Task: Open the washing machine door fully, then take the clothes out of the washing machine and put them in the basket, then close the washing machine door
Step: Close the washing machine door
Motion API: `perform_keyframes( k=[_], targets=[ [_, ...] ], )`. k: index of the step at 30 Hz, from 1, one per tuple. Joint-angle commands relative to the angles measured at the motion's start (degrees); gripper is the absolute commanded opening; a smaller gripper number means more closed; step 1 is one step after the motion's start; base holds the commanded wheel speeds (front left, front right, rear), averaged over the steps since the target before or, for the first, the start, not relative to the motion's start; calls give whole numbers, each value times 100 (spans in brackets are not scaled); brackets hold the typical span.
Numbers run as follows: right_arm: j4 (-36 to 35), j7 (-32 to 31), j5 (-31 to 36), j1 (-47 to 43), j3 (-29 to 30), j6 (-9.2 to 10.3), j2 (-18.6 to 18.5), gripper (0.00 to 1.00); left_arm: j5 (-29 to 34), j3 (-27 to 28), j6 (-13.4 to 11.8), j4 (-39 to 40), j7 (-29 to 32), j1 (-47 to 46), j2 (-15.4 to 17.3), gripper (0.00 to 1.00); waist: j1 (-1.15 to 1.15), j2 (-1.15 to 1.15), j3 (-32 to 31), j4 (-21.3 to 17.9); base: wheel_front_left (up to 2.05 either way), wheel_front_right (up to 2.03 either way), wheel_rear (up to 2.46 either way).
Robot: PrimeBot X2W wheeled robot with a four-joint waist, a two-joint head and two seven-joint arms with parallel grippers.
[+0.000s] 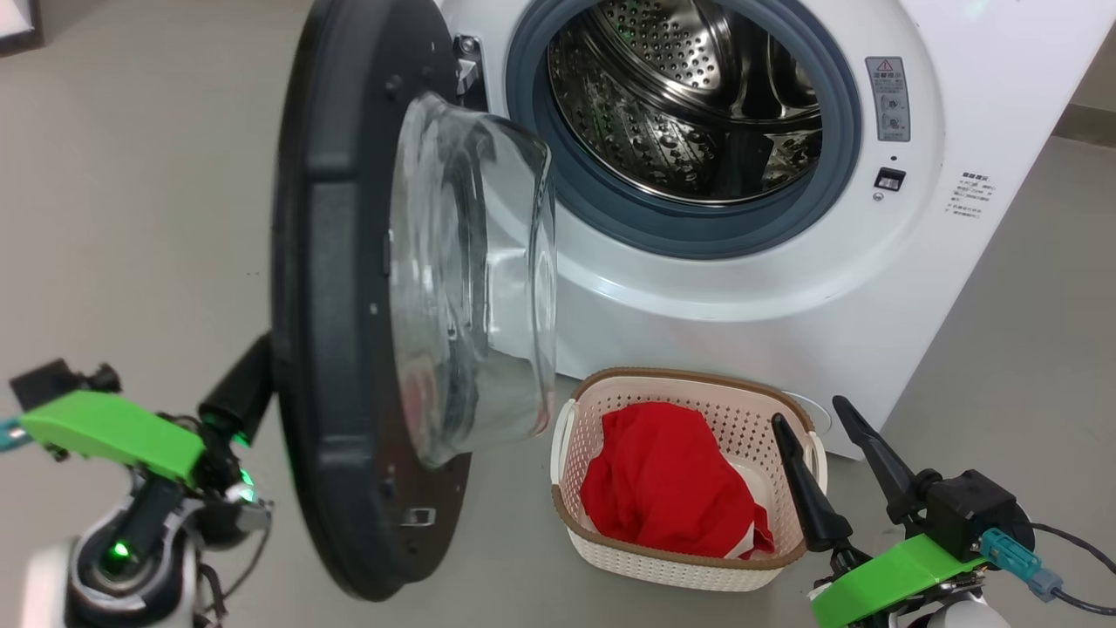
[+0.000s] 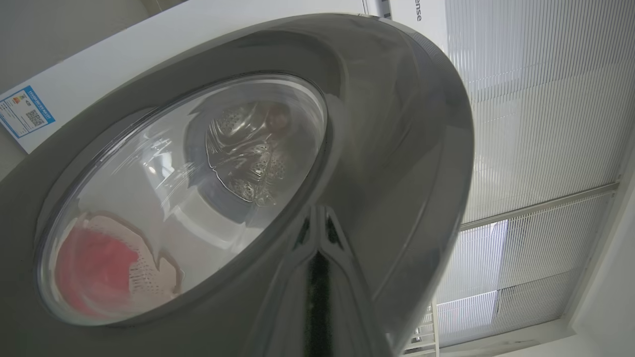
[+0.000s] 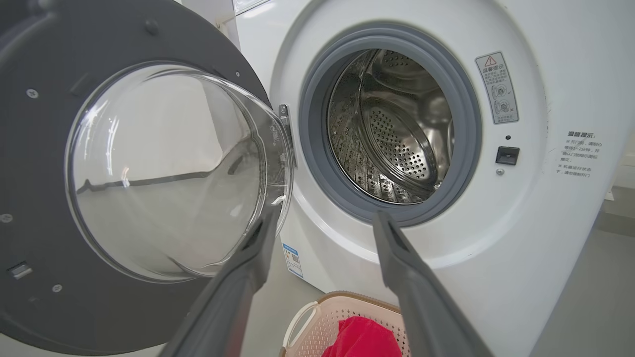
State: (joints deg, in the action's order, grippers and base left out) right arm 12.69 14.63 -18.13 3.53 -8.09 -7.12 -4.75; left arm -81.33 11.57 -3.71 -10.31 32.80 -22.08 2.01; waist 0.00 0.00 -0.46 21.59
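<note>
I judge the steel drum of the white front-loading washing machine empty. The red fabric clothes lie in the cream perforated basket. Only closing the black-rimmed glass door is left. My left gripper, shut on nothing, touches the door's outer face. My right gripper gapes empty.

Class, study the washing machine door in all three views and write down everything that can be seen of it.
The washing machine door is round: a wide dark rim, matt grey with screws on the inner face, glossy on the outer, around a clear bulging glass bowl. It hangs from a metal hinge on the washing machine, standing open roughly square to its front, with a small metal latch near the free edge. The shut left gripper seems to press on the glossy outer rim.
</note>
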Motion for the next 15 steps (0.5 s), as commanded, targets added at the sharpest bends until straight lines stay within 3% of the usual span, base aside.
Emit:
perform_keyframes(
  k=[1,7,15],
  targets=[
    [-153,37,-65,211,-97,-36,-19,100,-126,-67,-62,352,-40,54,88,0,0,0,11,-20,0,0,0],
    [-147,37,-78,237,-115,-36,-17,100,-379,-509,-228,825,-262,364,88,0,0,0,31,-95,0,0,0],
    [-155,37,-88,261,-101,-36,-28,100,-599,-874,-266,1079,-410,555,88,0,0,0,65,-204,0,0,0]
  ],
)
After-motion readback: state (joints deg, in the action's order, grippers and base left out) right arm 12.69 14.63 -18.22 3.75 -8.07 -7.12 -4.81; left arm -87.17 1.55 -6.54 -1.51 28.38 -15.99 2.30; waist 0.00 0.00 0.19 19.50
